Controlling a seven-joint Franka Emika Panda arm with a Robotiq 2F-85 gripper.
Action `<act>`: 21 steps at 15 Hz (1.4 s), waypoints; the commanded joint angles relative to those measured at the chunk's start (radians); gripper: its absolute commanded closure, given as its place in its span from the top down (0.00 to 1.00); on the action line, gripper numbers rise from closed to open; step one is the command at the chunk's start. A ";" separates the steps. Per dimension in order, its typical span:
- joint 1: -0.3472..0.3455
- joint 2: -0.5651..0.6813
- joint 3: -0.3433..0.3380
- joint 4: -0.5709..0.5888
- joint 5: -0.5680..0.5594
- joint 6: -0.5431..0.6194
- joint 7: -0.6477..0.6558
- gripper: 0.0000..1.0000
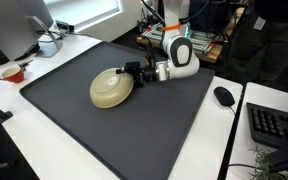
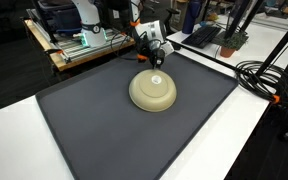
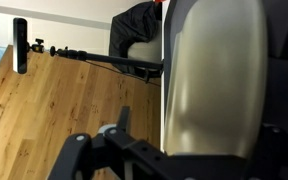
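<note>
- One tan bowl (image 1: 112,89) sits upside down on the mat (image 1: 74,125), toward its far edge.
- The gripper (image 1: 133,70) lies low at the bowl's far rim.
- Jaws: spread or pinching, I cannot tell.

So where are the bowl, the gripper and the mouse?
bowl (image 1: 111,89), in an exterior view, on its domed underside.
gripper (image 1: 132,72), in an exterior view, between its fingertips.
mouse (image 1: 224,96), in an exterior view, on its back.

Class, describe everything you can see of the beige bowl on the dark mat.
The bowl is plain beige, smooth and matte, perhaps plastic. It lies upside down on the dark mat, foot ring upward. The pincer reaches its rim on one side; whether it grips is unclear.
</note>
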 commanded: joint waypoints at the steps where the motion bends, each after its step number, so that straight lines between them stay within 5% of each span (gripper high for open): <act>1: -0.018 -0.044 0.000 -0.044 -0.027 0.036 -0.019 1.00; 12: -0.068 -0.102 0.009 -0.097 -0.045 0.227 -0.123 1.00; 17: -0.135 -0.196 0.014 -0.174 -0.032 0.473 -0.139 1.00; 21: -0.176 -0.397 0.039 -0.287 0.044 0.716 -0.153 1.00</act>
